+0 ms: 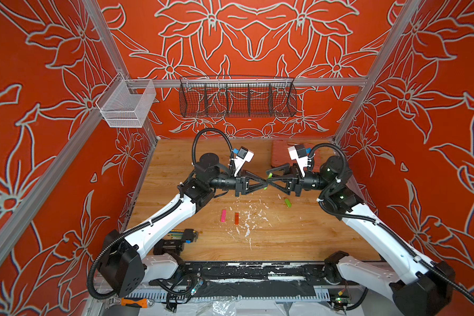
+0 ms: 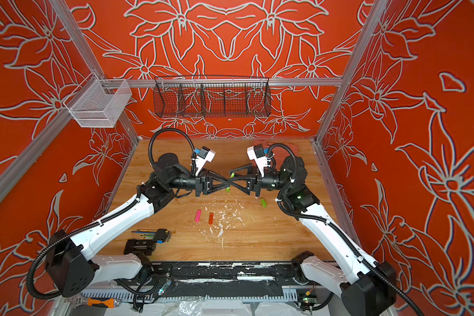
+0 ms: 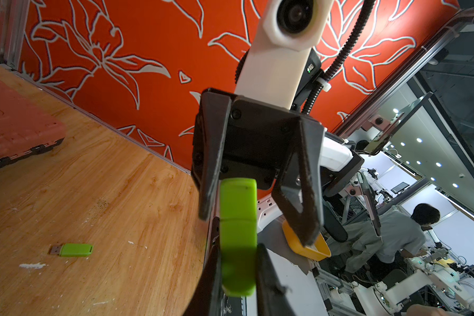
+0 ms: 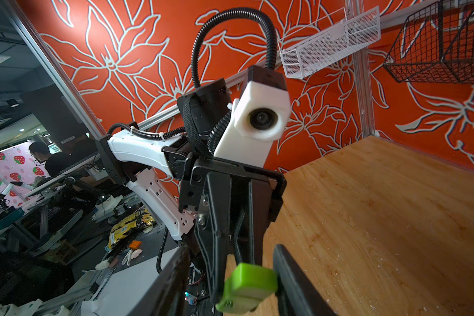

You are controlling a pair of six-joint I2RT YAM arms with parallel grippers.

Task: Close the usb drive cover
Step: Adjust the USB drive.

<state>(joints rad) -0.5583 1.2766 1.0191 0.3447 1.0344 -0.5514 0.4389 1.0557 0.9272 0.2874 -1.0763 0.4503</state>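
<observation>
A lime-green usb drive [image 3: 238, 238] is held above the table, with my left gripper [image 3: 238, 273] shut on its body. Its cover [image 3: 238, 198] sits against the body with a thin seam between them. My right gripper [image 4: 233, 281] faces the left one tip to tip and stands open around the cover end [image 4: 246, 284]. One of its fingers [image 4: 293, 279] touches the cover, while the other stands apart. In both top views the two grippers meet over the middle of the table, left [image 1: 266, 184] and right [image 1: 269, 180], and only green slivers of the drive [image 2: 232, 175] show.
A second green drive [image 1: 288, 202] with a bare plug lies on the wood below the right gripper. A pink one [image 1: 223, 215] and an orange one [image 1: 236, 218] lie nearer the front. A red case [image 1: 282, 153] sits at the back right and black tools [image 1: 181, 238] at the front left.
</observation>
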